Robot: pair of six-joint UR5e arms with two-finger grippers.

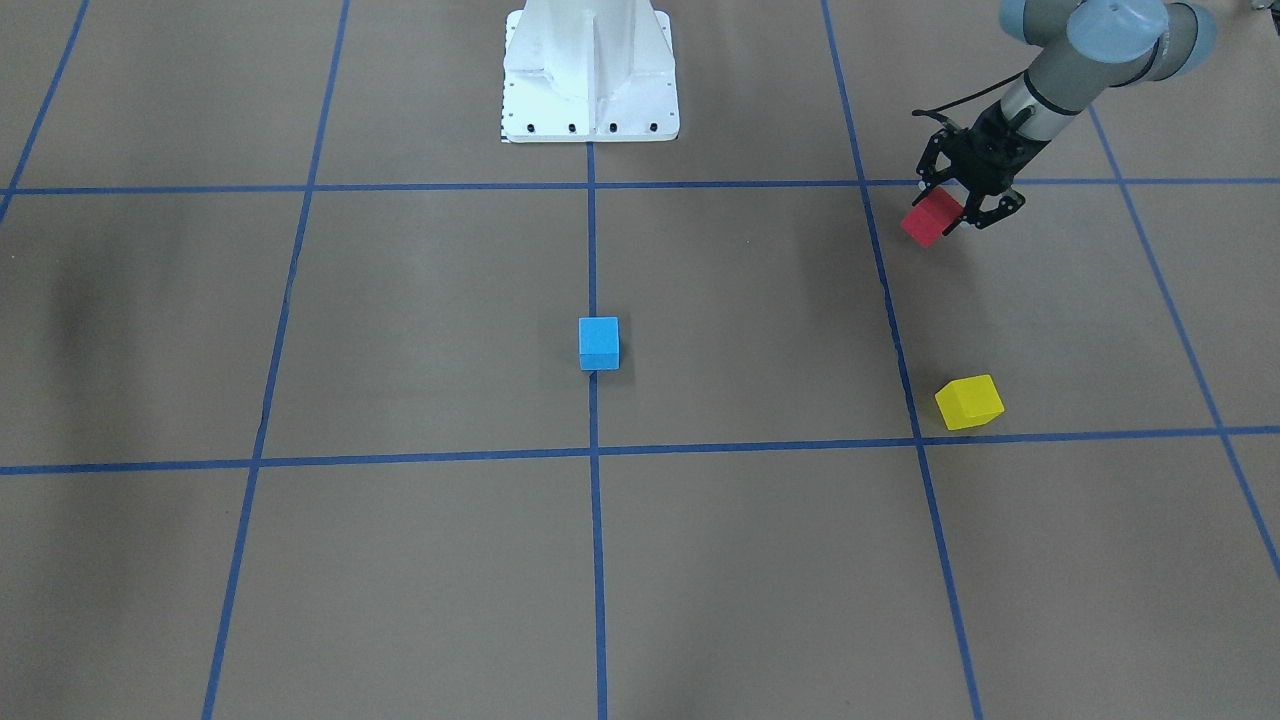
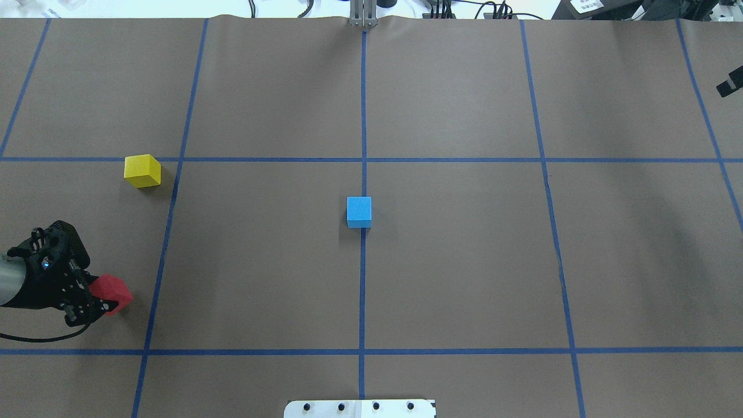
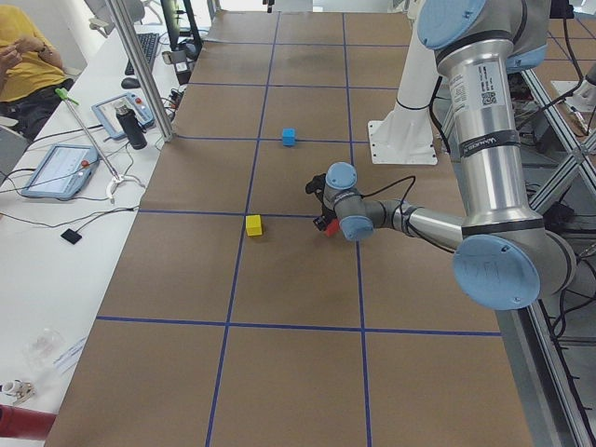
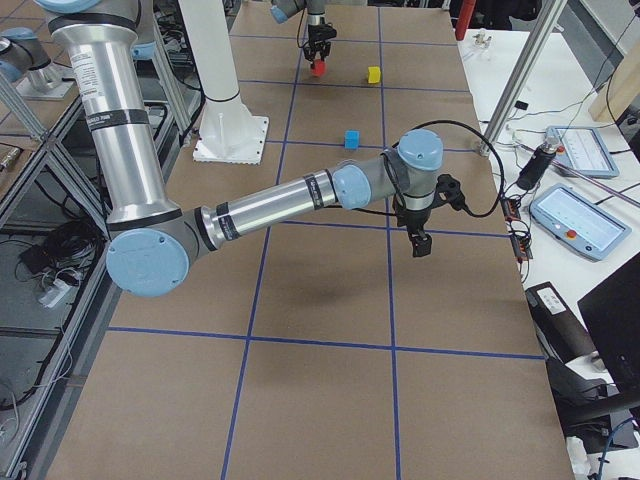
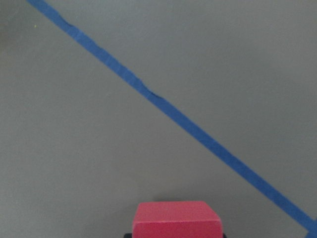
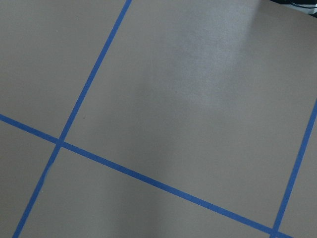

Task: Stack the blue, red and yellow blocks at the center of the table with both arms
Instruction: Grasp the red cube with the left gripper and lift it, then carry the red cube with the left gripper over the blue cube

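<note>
The blue block (image 1: 599,342) sits on the centre line at the middle of the table, also in the overhead view (image 2: 359,211). The yellow block (image 1: 969,402) lies on the robot's left side (image 2: 142,171). My left gripper (image 1: 950,210) is shut on the red block (image 1: 928,222), held tilted, low over the table near the left edge (image 2: 114,292). The left wrist view shows the red block (image 5: 177,220) between the fingers. My right gripper (image 4: 419,244) hangs over the table's right side, nothing under it; it is open.
Blue tape lines (image 2: 363,116) mark a grid on the brown table cover. The white robot base (image 1: 590,70) stands at the robot's edge. Tablets and cables (image 4: 575,215) lie beyond the table's far edge.
</note>
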